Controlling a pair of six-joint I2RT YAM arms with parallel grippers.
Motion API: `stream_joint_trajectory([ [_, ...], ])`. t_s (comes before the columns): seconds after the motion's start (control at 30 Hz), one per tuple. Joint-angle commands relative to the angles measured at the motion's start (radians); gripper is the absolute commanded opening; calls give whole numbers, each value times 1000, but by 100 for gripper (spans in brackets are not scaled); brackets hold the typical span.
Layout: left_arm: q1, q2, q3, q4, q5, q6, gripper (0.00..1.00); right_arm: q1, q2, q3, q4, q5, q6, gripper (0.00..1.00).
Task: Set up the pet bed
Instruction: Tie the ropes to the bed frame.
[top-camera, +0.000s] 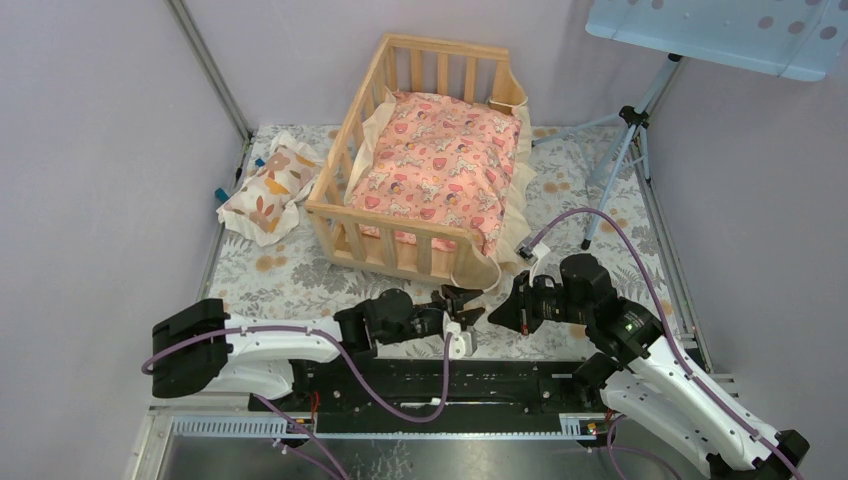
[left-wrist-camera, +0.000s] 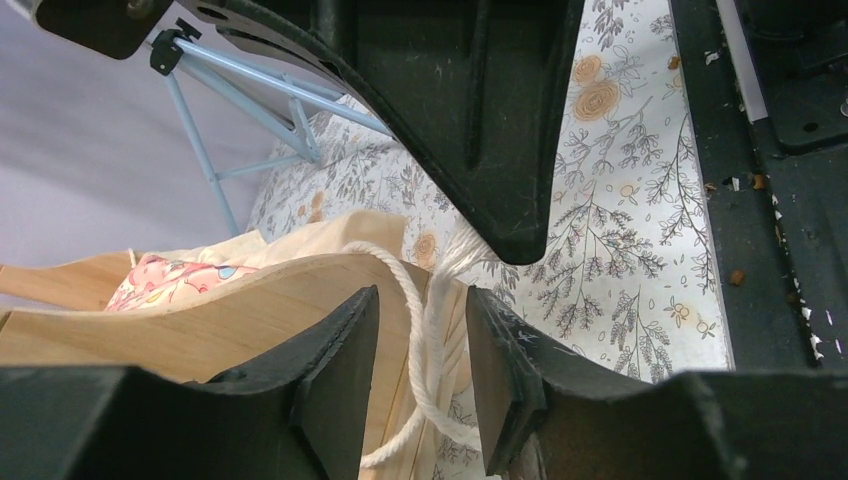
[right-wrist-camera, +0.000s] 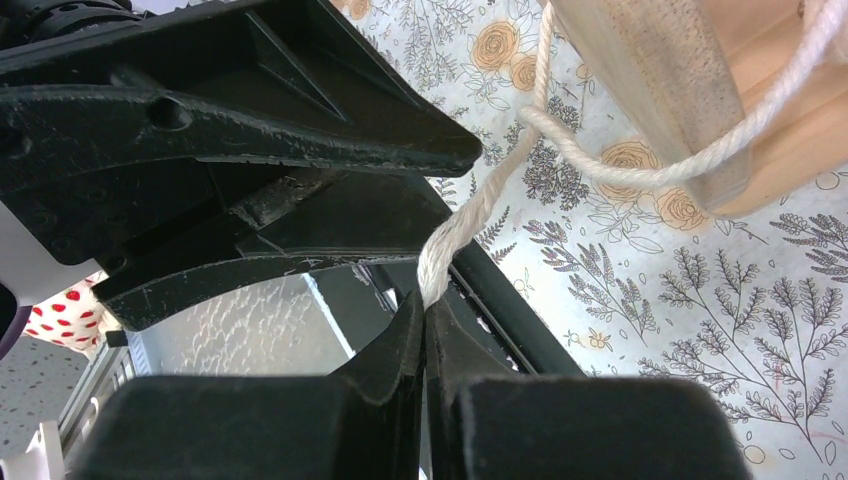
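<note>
The pet bed (top-camera: 345, 215), a light wooden frame with slatted rails, stands on the floral cloth with a pink patterned cushion (top-camera: 440, 160) inside it. A white cord (right-wrist-camera: 480, 205) loops around its near right corner post (right-wrist-camera: 660, 90). My right gripper (right-wrist-camera: 424, 305) is shut on the cord's frayed end. My left gripper (left-wrist-camera: 422, 292) is open, and the cord (left-wrist-camera: 412, 300) hangs between its fingers in front of the wooden rail (left-wrist-camera: 200, 320). In the top view both grippers, left (top-camera: 462, 300) and right (top-camera: 497, 310), meet just in front of that corner.
A small cream pillow with orange leaves (top-camera: 268, 187) lies left of the bed. A blue tripod (top-camera: 625, 150) under a light blue panel (top-camera: 720, 30) stands at the back right. The black base rail (top-camera: 450, 375) runs along the near edge. Lilac walls close in on both sides.
</note>
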Motion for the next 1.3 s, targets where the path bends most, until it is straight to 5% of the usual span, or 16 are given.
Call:
stream_joint_trajectory([
  [0.0,20,15,49,-11,81,31,43,-2,-11,33,-21,-28,-14,0],
  [0.83,58,72,106,-61,139,33,32,-3,-15,41,-27,-14,-16,0],
  [1.27,62,46,15,37,1,5,47,-3,-1,49,-19,-24,-11,0],
])
